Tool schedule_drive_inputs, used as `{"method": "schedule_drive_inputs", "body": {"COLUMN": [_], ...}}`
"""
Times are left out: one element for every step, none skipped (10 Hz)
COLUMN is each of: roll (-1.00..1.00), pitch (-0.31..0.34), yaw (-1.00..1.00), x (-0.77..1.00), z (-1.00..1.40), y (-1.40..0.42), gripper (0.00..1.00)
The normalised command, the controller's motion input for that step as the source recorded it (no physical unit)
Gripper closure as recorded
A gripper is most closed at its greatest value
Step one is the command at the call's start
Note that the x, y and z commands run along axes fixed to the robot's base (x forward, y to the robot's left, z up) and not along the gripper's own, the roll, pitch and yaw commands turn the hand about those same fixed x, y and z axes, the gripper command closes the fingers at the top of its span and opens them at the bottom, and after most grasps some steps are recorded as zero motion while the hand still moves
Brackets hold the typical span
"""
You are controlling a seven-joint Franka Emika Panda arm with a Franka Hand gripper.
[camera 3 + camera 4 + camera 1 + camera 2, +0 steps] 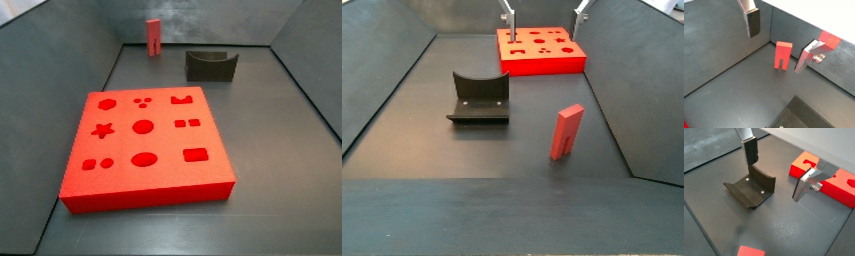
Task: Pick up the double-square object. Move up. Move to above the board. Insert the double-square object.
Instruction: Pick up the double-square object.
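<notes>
The double-square object [783, 55] is a slim salmon peg with a slot at its foot. It stands upright on the dark floor near a wall, and shows in both side views [154, 37] [567, 132]. The board [167, 178] is a large red slab with shaped holes, and also shows in a side view [543, 64] and in both wrist views [831, 39] [843, 187]. My gripper [543, 18] hangs above the floor, between the board and the peg. It is open and empty in both wrist views [776, 53] [773, 182]. It is out of frame in a side view.
The fixture [751, 192], a dark L-shaped bracket, stands on the floor between board and peg, and shows in both side views [210, 66] [480, 98]. Grey walls enclose the floor on all sides.
</notes>
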Motion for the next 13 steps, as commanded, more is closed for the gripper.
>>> {"method": "schedule_drive_inputs", "body": {"roll": [0.00, -0.02, 0.00, 0.00, 0.00, 0.00, 0.00, -0.06, -0.05, 0.00, 0.00, 0.00, 0.00], "pitch": [0.000, -0.127, -0.160, -0.099, -0.136, -0.176, -0.203, -0.316, -0.119, 0.027, -0.187, -0.296, -0.303], "yaw": [0.00, 0.36, 0.73, 0.83, 0.82, 0.80, 0.77, 0.64, 0.09, 0.10, 0.14, 0.16, 0.19], "x": [0.00, 0.00, -0.20, -0.16, -0.12, -0.10, -0.10, -0.05, -0.23, 0.00, -0.09, -0.20, -0.16], "z": [0.00, -0.11, -0.42, -0.35, -0.36, -0.39, -0.41, -0.42, -0.11, -0.08, -0.61, -0.66, -0.57], "y": [0.03, 0.44, 0.49, 0.44, 0.43, 0.44, 0.46, 0.56, 0.17, 0.12, 0.15, 0.30, 0.39], "gripper": [0.00, 0.00, 0.00, 0.00, 0.00, 0.00, 0.00, 0.00, 0.00, 0.00, 0.00, 0.00, 0.00]}}
